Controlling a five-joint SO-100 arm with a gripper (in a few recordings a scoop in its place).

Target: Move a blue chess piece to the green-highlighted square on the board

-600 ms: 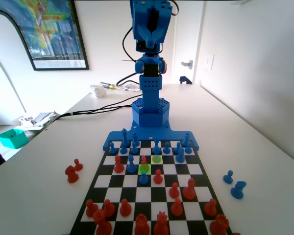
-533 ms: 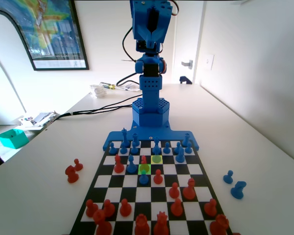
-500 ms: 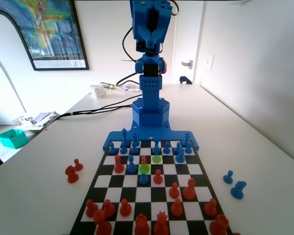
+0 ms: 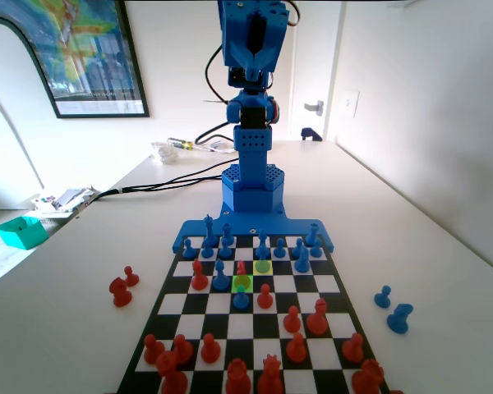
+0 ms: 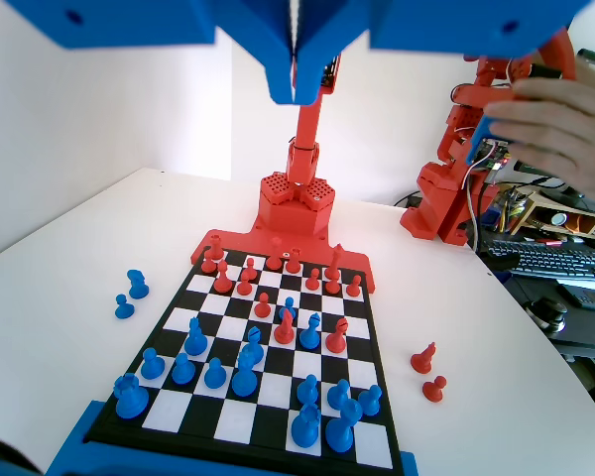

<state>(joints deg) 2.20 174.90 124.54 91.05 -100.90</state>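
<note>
The gripper (image 5: pixel 296 74) is seen in the wrist view held high above the board (image 4: pixel 308 316), its jaws brought together with nothing between them. In the fixed view the green-highlighted square (image 4: pixel 242 283) lies in the third row out from the blue frame at the board's far edge, and it appears occupied by a red piece. The blue chess piece (image 4: pixel 241 299) judged most likely to be meant is a small pawn standing on the square just nearer the camera than the green one; this is a judgement, since other blue pawns stand close by.

Risks noted, as judgements:
- The pawn is hemmed in. A red pawn (image 4: pixel 264 295) stands just to its right in the fixed view and another red piece (image 4: pixel 241 268) on the green-highlighted square; either may be knocked on descent or release if the jaws are opened wide or brought down off centre.
- A paler yellow-green square (image 4: pixel 263 267) adjoins the green one diagonally, on the frame side; placement there by mistake is possible.
- A round-headed pawn may slip or tilt if pinched off-axis.

Surface and room: the board lies on a plain white desk (image 4: pixel 411 230). Captured pieces stand off the board to both sides. Cables and small clutter lie behind the arm's base, a teal box (image 4: pixel 20 231) sits at the desk's left edge, and a framed picture (image 4: pixel 78 53) hangs on the white wall.
</note>
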